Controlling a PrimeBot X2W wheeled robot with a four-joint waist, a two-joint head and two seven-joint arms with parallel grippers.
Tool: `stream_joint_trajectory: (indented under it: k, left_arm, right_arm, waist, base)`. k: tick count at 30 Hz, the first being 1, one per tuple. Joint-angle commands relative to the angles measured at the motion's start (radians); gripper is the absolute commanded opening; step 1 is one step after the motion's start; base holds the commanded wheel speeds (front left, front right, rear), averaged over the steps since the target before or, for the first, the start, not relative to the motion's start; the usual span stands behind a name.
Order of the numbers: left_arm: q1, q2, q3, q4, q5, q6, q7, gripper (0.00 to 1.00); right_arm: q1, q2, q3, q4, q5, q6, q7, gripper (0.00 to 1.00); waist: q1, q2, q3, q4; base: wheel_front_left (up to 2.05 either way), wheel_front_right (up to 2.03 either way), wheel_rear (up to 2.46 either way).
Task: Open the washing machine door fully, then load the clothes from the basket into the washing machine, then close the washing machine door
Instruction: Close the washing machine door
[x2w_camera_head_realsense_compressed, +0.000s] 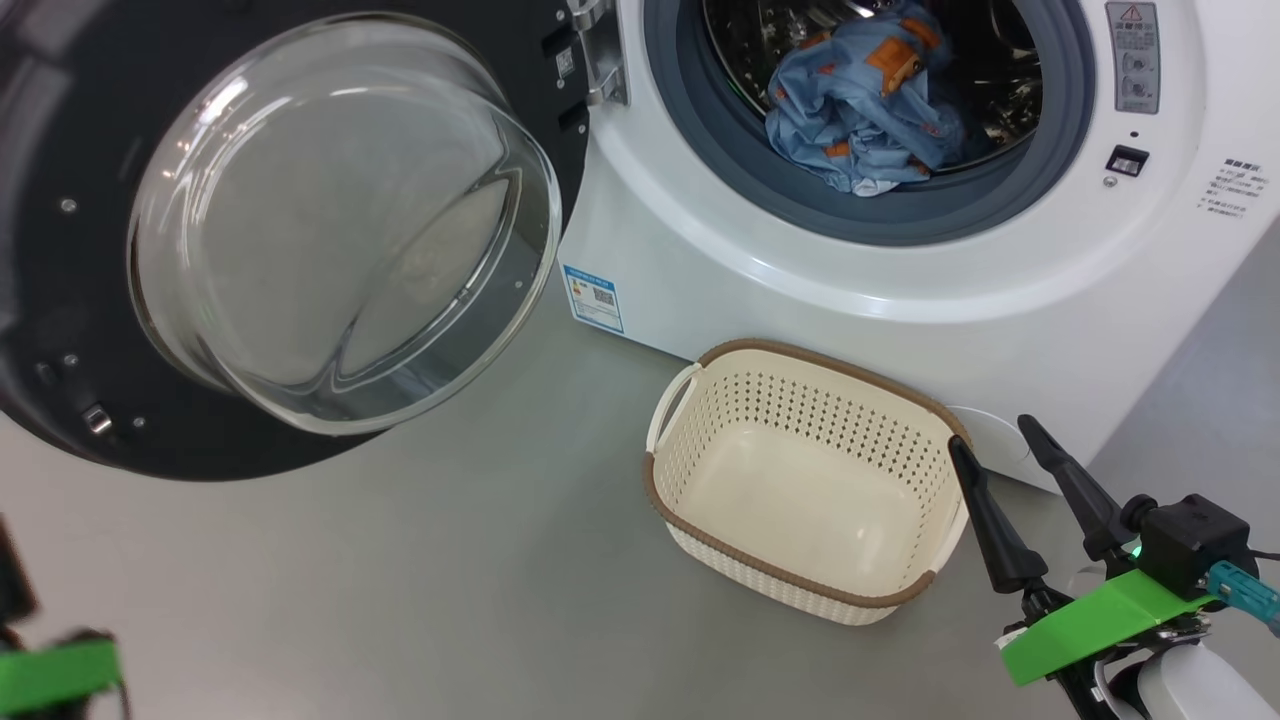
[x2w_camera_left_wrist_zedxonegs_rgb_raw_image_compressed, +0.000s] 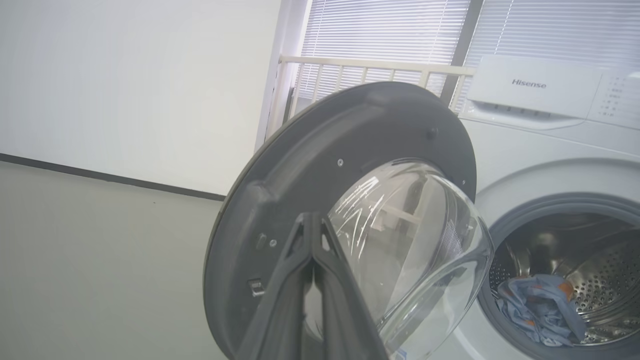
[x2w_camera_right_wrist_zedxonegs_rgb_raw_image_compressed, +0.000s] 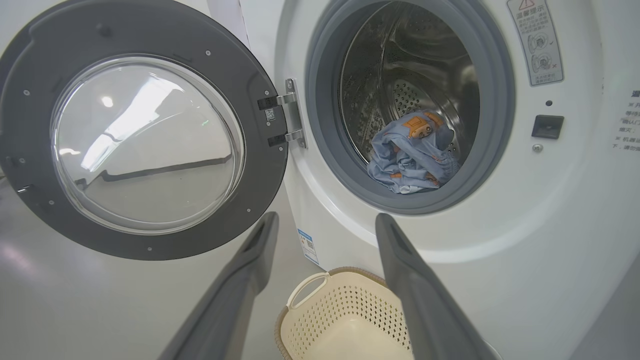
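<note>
Light-blue soft fabric clothes (x2w_camera_head_realsense_compressed: 860, 100) printed with orange-brown cartoon figures, with a bit of white cloth at the lower edge, lie crumpled in a heap at the front of the perforated steel drum (x2w_camera_right_wrist_zedxonegs_rgb_raw_image_compressed: 400, 75) of the big white front-loading washing machine (x2w_camera_head_realsense_compressed: 800, 290). Its large round washing machine door (x2w_camera_head_realsense_compressed: 340, 230), black-rimmed with a clear domed glass centre, stands wide open. The small cream perforated plastic basket (x2w_camera_head_realsense_compressed: 800, 355) with a brown rim sits on the grey floor (x2w_camera_head_realsense_compressed: 450, 560), its bottom bare. The left gripper (x2w_camera_left_wrist_zedxonegs_rgb_raw_image_compressed: 312, 217) is pressed together on nothing, pointing at the door. The right gripper (x2w_camera_head_realsense_compressed: 990, 433) is spread just beside the basket.

Left claw (x2w_camera_left_wrist_zedxonegs_rgb_raw_image_compressed: 312, 222) pinched tight, fingers together — right claw (x2w_camera_head_realsense_compressed: 995, 436) spread wide apart.
</note>
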Motion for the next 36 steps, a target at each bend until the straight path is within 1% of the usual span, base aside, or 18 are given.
stream_joint_trajectory:
  k: [1,4,6,8,9,11,13,15,16,17,19,21,23,28,30,36]
  left_arm:
    - [-0.072,0.055,0.047,-0.033,-0.069,0.000,-0.002,0.00]
    - [-0.168,0.132,0.071,0.000,-0.247,0.000,0.000,0.00]
    - [-0.238,0.198,0.076,0.045,-0.361,0.000,0.017,0.00]
    - [-0.311,0.248,0.082,0.100,-0.465,0.000,0.043,0.00]
    - [-0.344,0.276,0.082,0.132,-0.502,0.000,0.057,0.00]
    - [-0.415,0.316,0.083,0.208,-0.588,0.000,0.099,0.00]
    - [-0.478,0.364,0.088,0.287,-0.650,0.000,0.133,0.00]
    - [-0.539,0.395,0.090,0.362,-0.717,0.000,0.184,0.00]
    - [-0.539,0.395,0.090,0.362,-0.717,0.000,0.184,0.00]
    - [-0.560,0.413,0.084,0.394,-0.728,0.000,0.200,0.00]
    - [-0.606,0.429,0.077,0.452,-0.778,0.000,0.256,0.00]
    - [-0.641,0.456,0.064,0.507,-0.799,0.000,0.299,0.00]
    - [-0.678,0.467,0.065,0.558,-0.840,0.000,0.349,0.00]
    - [-0.740,0.504,0.029,0.669,-0.864,0.000,0.456,0.00]
    - [-0.760,0.508,0.018,0.692,-0.877,0.000,0.500,0.00]
    - [-0.793,0.511,-0.005,0.756,-0.891,0.000,0.563,0.00]
  right_arm:
    - [0.003,-0.013,0.012,-0.027,0.004,0.005,-0.008,1.00]
    - [0.001,-0.017,0.006,-0.032,-0.001,0.005,-0.008,1.00]
    - [-0.001,-0.019,0.004,-0.035,-0.005,0.005,-0.008,1.00]
    - [-0.001,-0.019,0.001,-0.038,-0.008,0.005,-0.008,1.00]
    - [-0.002,-0.021,0.000,-0.039,-0.009,0.005,-0.008,1.00]
    - [-0.006,-0.024,0.000,-0.042,-0.011,0.005,-0.008,1.00]
    - [-0.012,-0.028,0.005,-0.045,-0.013,0.005,-0.008,1.00]
    - [-0.020,-0.036,0.011,-0.048,-0.014,0.005,-0.008,1.00]
    - [-0.020,-0.036,0.011,-0.048,-0.014,0.005,-0.008,1.00]
    - [-0.024,-0.041,0.012,-0.049,-0.014,0.005,-0.008,1.00]
    - [-0.031,-0.050,0.014,-0.052,-0.014,0.005,-0.008,1.00]
    - [-0.038,-0.059,0.017,-0.054,-0.014,0.005,-0.008,1.00]
    - [-0.046,-0.069,0.020,-0.056,-0.015,0.005,-0.008,1.00]
    - [-0.068,-0.094,0.026,-0.061,-0.016,0.005,-0.008,1.00]
    - [-0.080,-0.102,0.030,-0.062,-0.016,0.005,-0.008,1.00]
    - [-0.095,-0.113,0.032,-0.067,-0.017,0.005,-0.008,1.00]
  waist:
    - [0.0000,0.0000,0.012,0.001]
    - [0.0000,0.0000,0.033,0.003]
    - [0.0000,0.0000,0.047,0.004]
    - [0.0000,0.0000,0.060,0.005]
    - [0.0000,0.0000,0.067,0.005]
    - [0.0000,0.0000,0.080,0.003]
    - [0.0000,0.0000,0.098,-0.003]
    - [0.0000,0.0000,0.115,-0.008]
    - [0.0000,0.0000,0.115,-0.008]
    - [0.0000,0.0000,0.124,-0.009]
    - [0.0000,0.0000,0.141,-0.010]
    - [0.0000,0.0000,0.158,-0.013]
    - [0.0000,0.0000,0.176,-0.015]
    - [0.0000,0.0000,0.219,-0.019]
    - [0.0000,0.0000,0.234,-0.024]
    - [0.0000,0.0000,0.260,-0.027]
  base:
    - [0.00,0.00,0.00]
    - [0.00,0.00,0.00]
    - [0.00,0.00,0.00]
    - [0.00,0.00,0.00]
    - [0.00,0.00,0.00]
    - [0.00,0.00,0.00]
    - [0.00,0.00,0.00]
    - [0.00,0.00,0.00]
    - [0.00,0.00,0.00]
    - [0.00,0.00,0.00]
    - [0.00,0.00,0.00]
    - [0.00,0.00,0.00]
    - [0.00,0.00,0.00]
    - [0.00,0.00,0.00]
    - [0.00,0.00,0.00]
    - [0.00,0.00,0.00]
